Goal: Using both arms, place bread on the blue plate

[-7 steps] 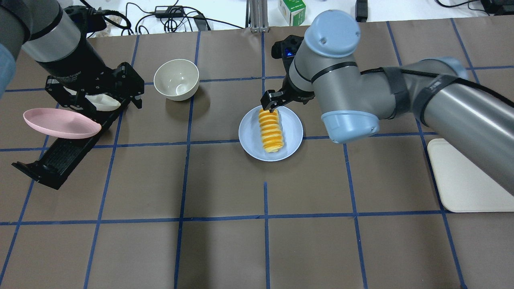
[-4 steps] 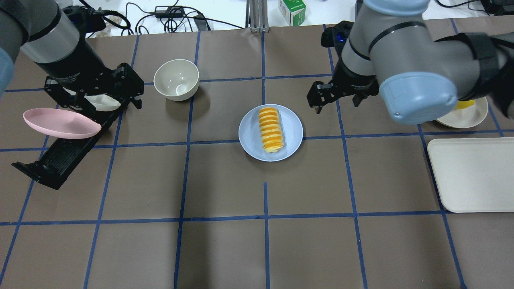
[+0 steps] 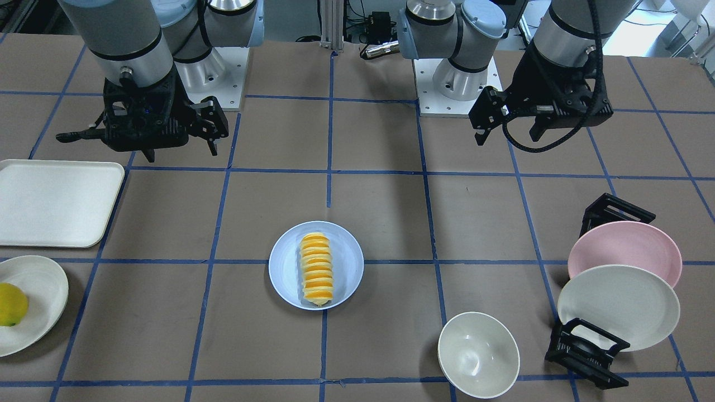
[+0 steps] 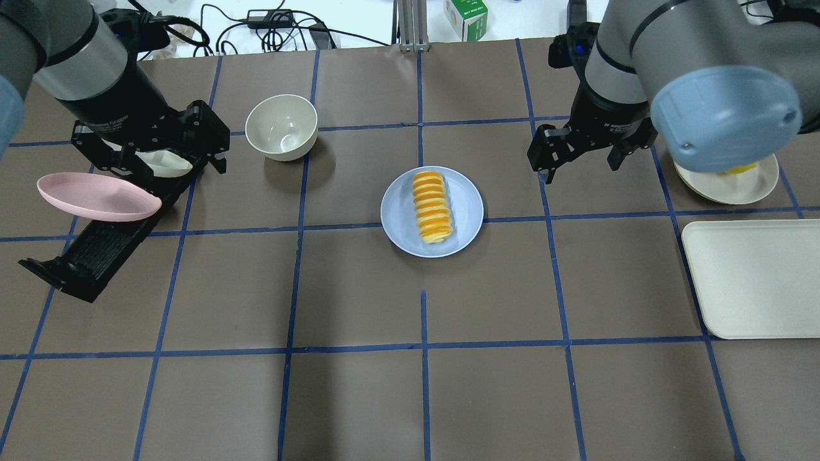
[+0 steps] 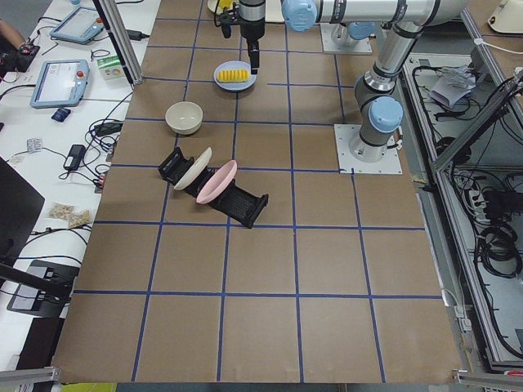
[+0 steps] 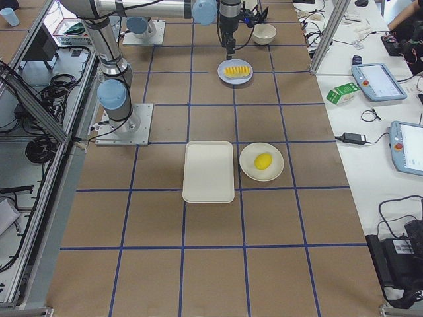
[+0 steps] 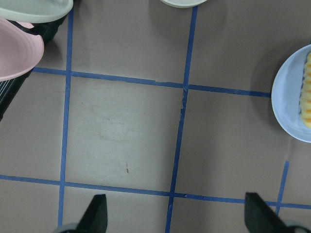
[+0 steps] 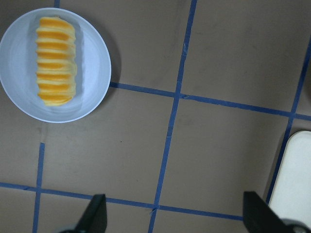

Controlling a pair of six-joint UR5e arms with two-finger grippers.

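Yellow-orange ridged toy bread loaf [image 4: 431, 208] lies on the round pale-blue plate [image 4: 466, 203]. Black left gripper [image 7: 177, 213] and right gripper [image 8: 175, 211] hang well apart from it, fingers wide, empty.

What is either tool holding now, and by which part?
Nothing. The left tool and the right tool are both open and empty; the bread lies free on the blue plate.

One blue plate [image 3: 349, 262], one pink plate [image 3: 625, 251], two cream plates [image 3: 617, 307] [image 3: 44, 290], one bowl [image 3: 478, 354], tray [image 3: 56, 202], rack [image 3: 586, 352], bread [image 3: 317, 269] and lemon [image 3: 11, 304], two arms [image 3: 125, 39] [image 3: 564, 33].
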